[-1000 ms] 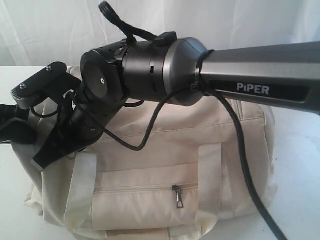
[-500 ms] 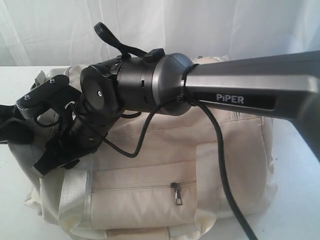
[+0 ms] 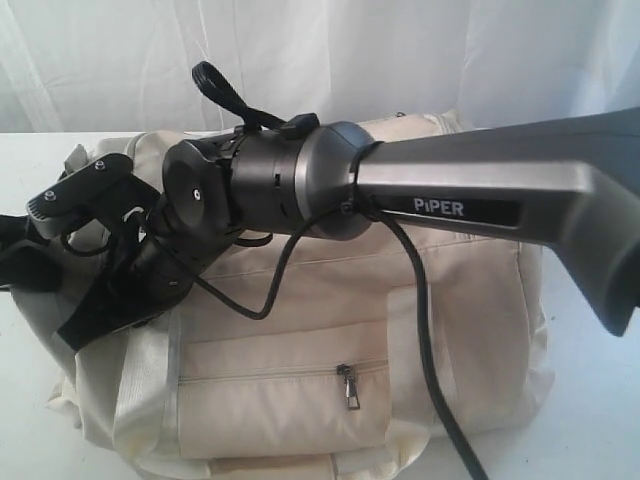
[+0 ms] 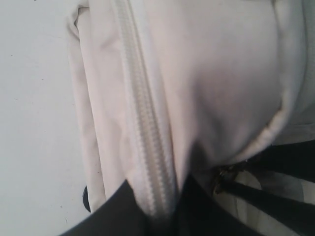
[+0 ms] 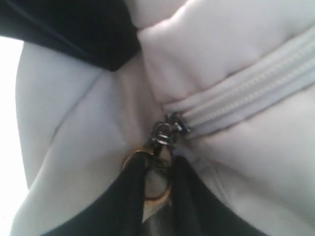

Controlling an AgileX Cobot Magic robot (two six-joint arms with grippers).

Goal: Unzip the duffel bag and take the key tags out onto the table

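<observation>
Atop the duffel bag (image 3: 290, 400), the right gripper (image 5: 158, 169) is closing on the zipper pull (image 5: 165, 132); a skewed tug could slip it free.

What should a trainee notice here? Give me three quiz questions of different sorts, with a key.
1. True or false: the duffel bag's top zipper lies open beside the right fingers.
2. What are the right fingers closing on? A, a webbing handle; B, the zipper pull; C, the key tags.
3. Fill in: the front pocket zipper is ___.
Key: 1 false, its teeth are meshed; 2 B; 3 closed.
</observation>
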